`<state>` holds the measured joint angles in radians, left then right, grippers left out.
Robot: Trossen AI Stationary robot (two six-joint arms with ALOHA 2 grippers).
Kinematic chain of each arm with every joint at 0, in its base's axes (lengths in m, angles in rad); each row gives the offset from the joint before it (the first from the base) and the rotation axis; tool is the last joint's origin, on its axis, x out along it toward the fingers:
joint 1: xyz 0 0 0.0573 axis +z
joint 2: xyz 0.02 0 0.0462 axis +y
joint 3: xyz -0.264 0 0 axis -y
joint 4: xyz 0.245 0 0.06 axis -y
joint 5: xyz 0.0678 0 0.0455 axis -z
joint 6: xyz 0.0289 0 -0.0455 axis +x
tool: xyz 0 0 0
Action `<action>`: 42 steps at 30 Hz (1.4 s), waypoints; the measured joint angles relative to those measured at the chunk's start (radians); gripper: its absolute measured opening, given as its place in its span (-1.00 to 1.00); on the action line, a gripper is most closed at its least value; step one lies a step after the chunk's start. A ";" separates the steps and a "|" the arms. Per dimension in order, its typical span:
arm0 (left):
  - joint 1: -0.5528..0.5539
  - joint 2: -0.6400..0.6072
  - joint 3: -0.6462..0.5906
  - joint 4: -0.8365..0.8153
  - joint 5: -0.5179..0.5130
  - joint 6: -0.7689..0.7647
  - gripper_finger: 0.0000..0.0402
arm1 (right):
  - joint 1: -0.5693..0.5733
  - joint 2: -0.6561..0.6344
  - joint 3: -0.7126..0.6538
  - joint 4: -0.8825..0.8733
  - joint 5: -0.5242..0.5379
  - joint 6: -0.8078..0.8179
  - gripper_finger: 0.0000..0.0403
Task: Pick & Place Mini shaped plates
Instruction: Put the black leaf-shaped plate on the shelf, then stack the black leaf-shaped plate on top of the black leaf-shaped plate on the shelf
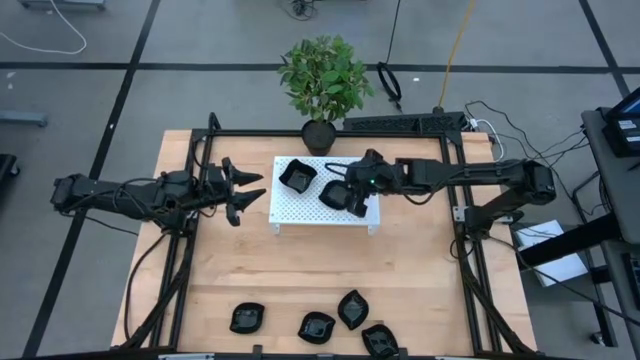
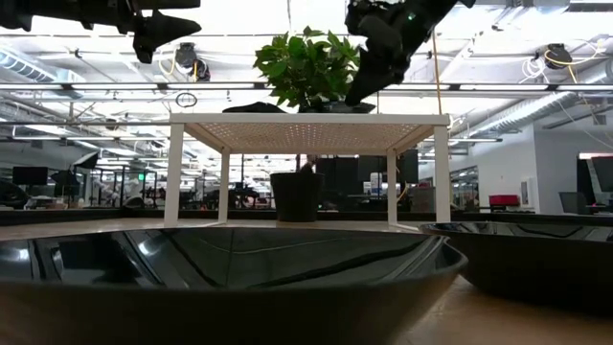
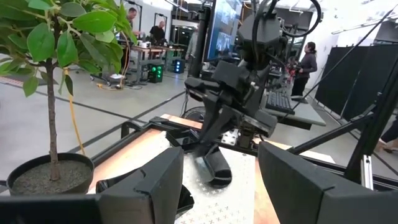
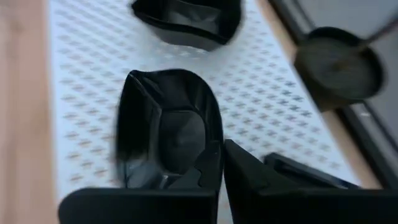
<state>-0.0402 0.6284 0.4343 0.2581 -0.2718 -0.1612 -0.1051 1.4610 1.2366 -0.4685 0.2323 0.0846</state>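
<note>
Right gripper (image 1: 352, 198): over the right part of the white perforated rectangular platform (image 1: 300, 210), fingers pinched together on the rim of a glossy black shallow plate (image 4: 168, 124), dark fingertips (image 4: 208, 171) meeting at that plate's edge.
Held plate: resting on the platform top, tilted, just beside the second plate.
Second glossy black dish (image 1: 297, 176): on the platform's left part, apart from the gripper.
Left gripper (image 1: 247, 192): above the wooden table (image 1: 420, 270), just left of the platform, jaws parted, nothing between them.
Remaining black plates: four along the table's near edge: rounded one (image 1: 246, 318), next (image 1: 316, 326), leaf-shaped one (image 1: 352, 309), last (image 1: 379, 341), all well apart from the platform.
Potted green plant in dark pot (image 1: 322, 85): at the table's far edge, just behind the platform.
Background: people at desks in the left wrist view, far off.
Writing, brands, labels: none readable on plates, platform or arms.
</note>
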 joint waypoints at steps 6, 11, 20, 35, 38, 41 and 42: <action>0.000 0.000 0.000 0.000 0.000 0.000 0.05 | 0.003 -0.020 0.000 0.012 0.052 -0.018 -0.66; 0.000 0.000 0.000 0.000 0.000 0.000 0.05 | 0.068 -0.053 0.000 0.010 0.051 -0.051 -0.40; 0.000 0.000 0.000 0.000 0.000 0.000 0.05 | 0.404 -0.112 0.000 -0.042 -0.027 -0.059 -0.16; 0.000 0.000 0.000 0.001 0.000 0.000 0.05 | 0.902 0.210 0.316 -0.455 0.155 0.405 -0.12; 0.000 0.000 0.000 0.000 0.000 0.000 0.05 | 0.901 0.288 0.340 -0.502 0.079 0.560 -0.12; 0.000 0.000 0.000 0.000 0.000 0.000 0.05 | 0.891 0.353 0.340 -0.493 -0.007 0.719 -0.12; 0.000 0.000 0.000 0.000 0.000 0.000 0.05 | 0.887 0.373 0.340 -0.484 -0.023 0.774 -0.12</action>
<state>-0.0399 0.6281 0.4343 0.2584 -0.2714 -0.1612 0.7822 1.8343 1.5764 -0.9528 0.2089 0.8584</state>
